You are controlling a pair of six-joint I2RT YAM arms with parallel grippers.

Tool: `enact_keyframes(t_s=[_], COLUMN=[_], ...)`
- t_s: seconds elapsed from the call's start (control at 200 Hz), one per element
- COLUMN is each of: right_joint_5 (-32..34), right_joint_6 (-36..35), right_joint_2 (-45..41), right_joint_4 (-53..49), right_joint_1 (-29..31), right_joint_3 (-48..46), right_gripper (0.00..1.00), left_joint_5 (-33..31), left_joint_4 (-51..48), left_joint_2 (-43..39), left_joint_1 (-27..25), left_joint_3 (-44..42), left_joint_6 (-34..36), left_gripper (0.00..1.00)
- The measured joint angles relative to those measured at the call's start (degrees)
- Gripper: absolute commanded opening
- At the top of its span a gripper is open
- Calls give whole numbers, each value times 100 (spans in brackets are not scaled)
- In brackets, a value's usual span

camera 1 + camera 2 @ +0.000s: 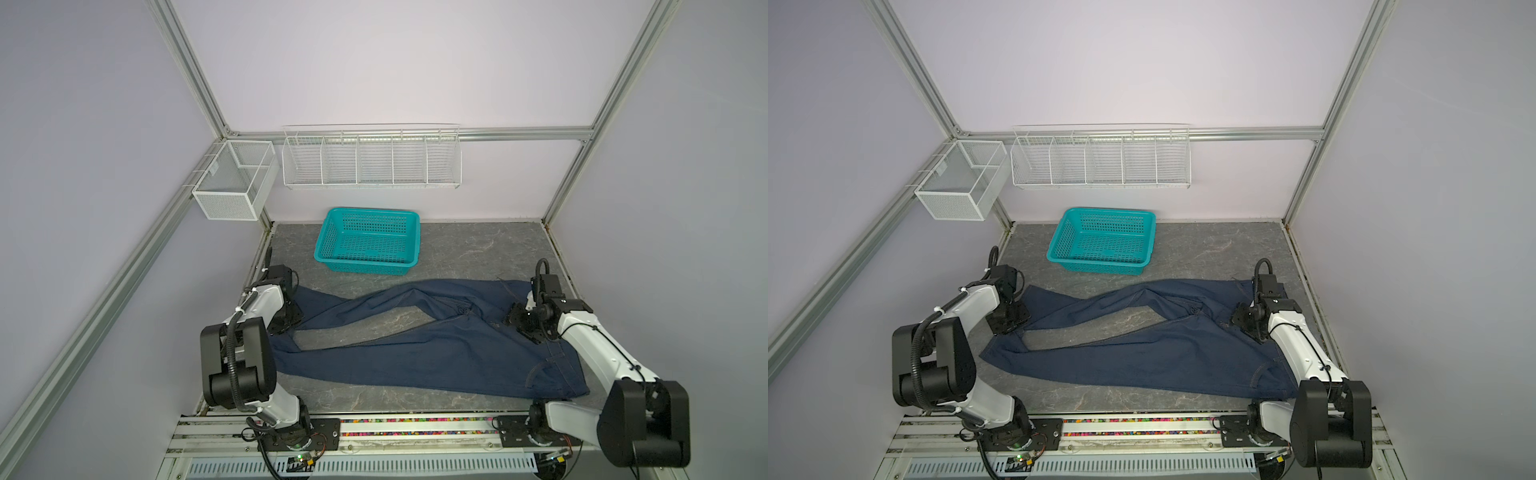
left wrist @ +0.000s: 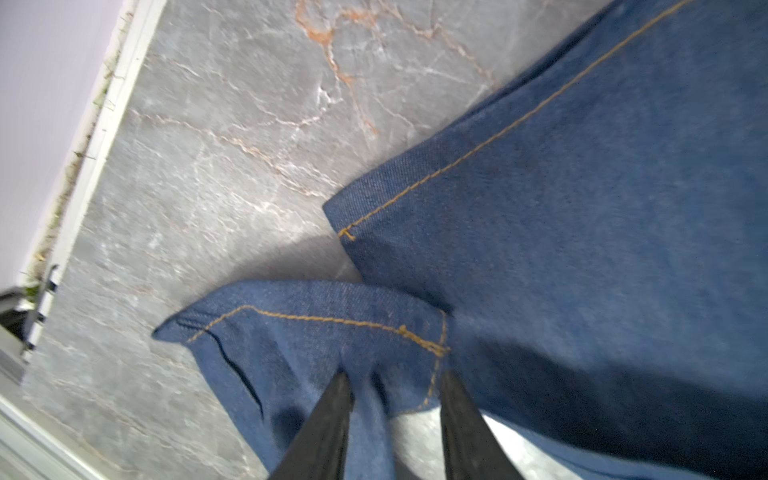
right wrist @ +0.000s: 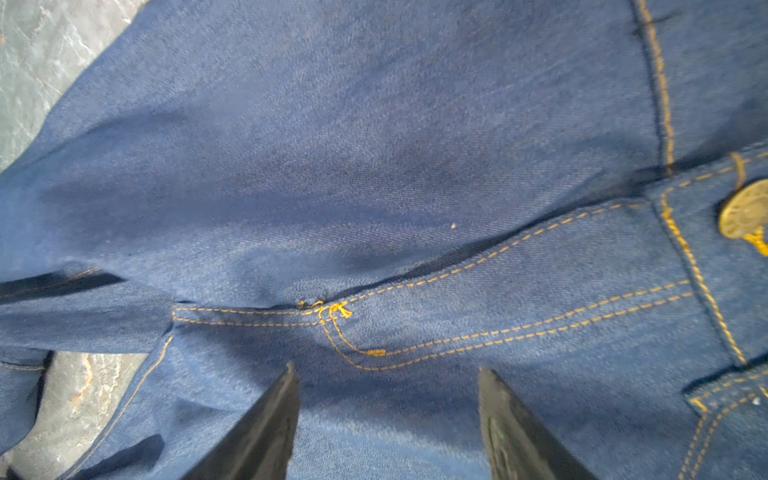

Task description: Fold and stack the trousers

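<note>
The trousers [image 1: 415, 353] lie flat on the near side, legs pointing left. The left gripper [image 2: 395, 378] is closing on one leg end, likely to fold it. The right gripper [image 3: 386, 370] hangs above the middle seam, jaws apart.

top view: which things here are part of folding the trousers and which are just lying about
In the job: trousers; left gripper, fingers closing on a leg cuff; right gripper, open by the fly.
Lying about: teal basket, empty; wire rack and mesh box on the walls.
</note>
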Motion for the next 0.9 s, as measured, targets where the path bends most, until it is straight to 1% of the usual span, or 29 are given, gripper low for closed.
enact_keyframes(t_s=[0.03, 0.165, 0.225, 0.315, 0.46, 0.575, 0.705, 0.9], right_joint_5=[-2, -4, -7, -4, 28, 164, 461, 911], right_joint_6=[0, -2, -2, -2, -4, -15, -55, -72], right_joint_2=[20, 72, 79, 92, 129, 234, 422, 654], right_joint_4=[11, 57, 74, 101, 116, 127, 138, 140], right_joint_1=[11, 46, 57, 63, 72, 85, 85, 85], right_joint_3=[0, -9, -20, -42, -57, -85, -227, -404], right_gripper=[70, 70, 70, 70, 70, 70, 71, 71], left_joint_5=[-26, -81, -120, -212, -417, -629, -953, -1484], left_joint_4=[7, 4, -2, -63, -262, -424, -623, -804], left_joint_2=[85, 354, 385, 396, 295, 52, -304, -721], left_joint_1=[0, 0, 0, 0, 0, 0, 59, 341], left_joint_3=[0, 0, 4, 52, 289, 466, 490, 496], left_joint_6=[28, 136, 153, 214, 273, 284, 267, 151], left_gripper=[33, 22, 15, 0, 0, 0, 0, 0])
